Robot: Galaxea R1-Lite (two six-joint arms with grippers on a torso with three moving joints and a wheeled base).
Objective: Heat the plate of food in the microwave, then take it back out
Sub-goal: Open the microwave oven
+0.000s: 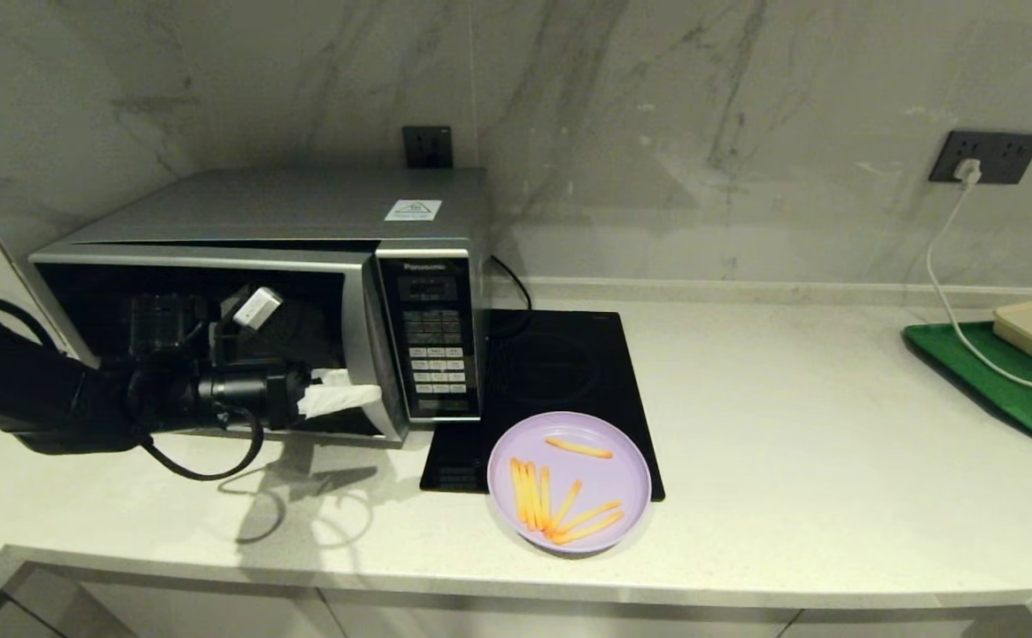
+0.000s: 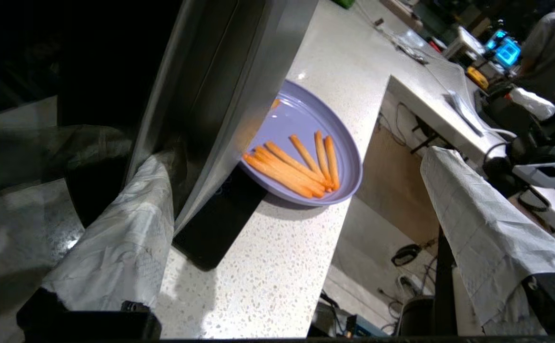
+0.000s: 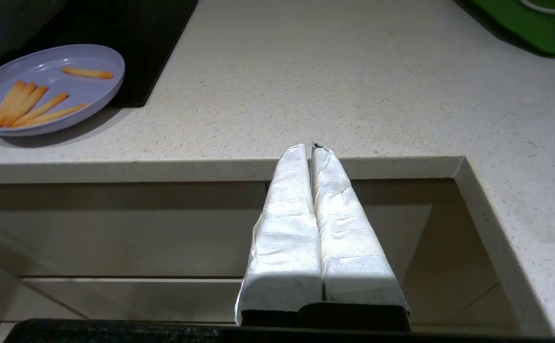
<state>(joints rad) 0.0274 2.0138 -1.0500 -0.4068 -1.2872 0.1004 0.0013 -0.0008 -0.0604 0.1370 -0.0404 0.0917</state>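
Resting flat on the table (image 1: 790,425), the plate of food (image 1: 569,483) lies near the front edge, with its far part over the near right corner of the black induction cooktop (image 1: 560,372). It is just right of the microwave (image 1: 303,266) and does not touch it. On the plate, most fries (image 1: 560,509) lie in a loose bundle on the near left side, with their long axes running from near to far or slanting to the right; one single fry lies apart at the far side, almost left to right.

The microwave stands at the left of the table, against the marble wall, with its long axis left to right and its dark door facing the near side. The button panel is at its right end.

The left arm reaches in level from the left, across the front of the door. The left pincer (image 1: 338,394) points to the right, at the silver handle strip beside the panel. Its white-wrapped fingers (image 2: 125,238) stand wide apart and hold nothing; in the left wrist view one of them lies close against the edge of the door.

The right pincer (image 3: 313,150) is held nearly level, higher than the table top, near the front edge, well apart from the plate, with both fingers pressed together and nothing between them.

A green tray (image 1: 994,381) lies at the far right.
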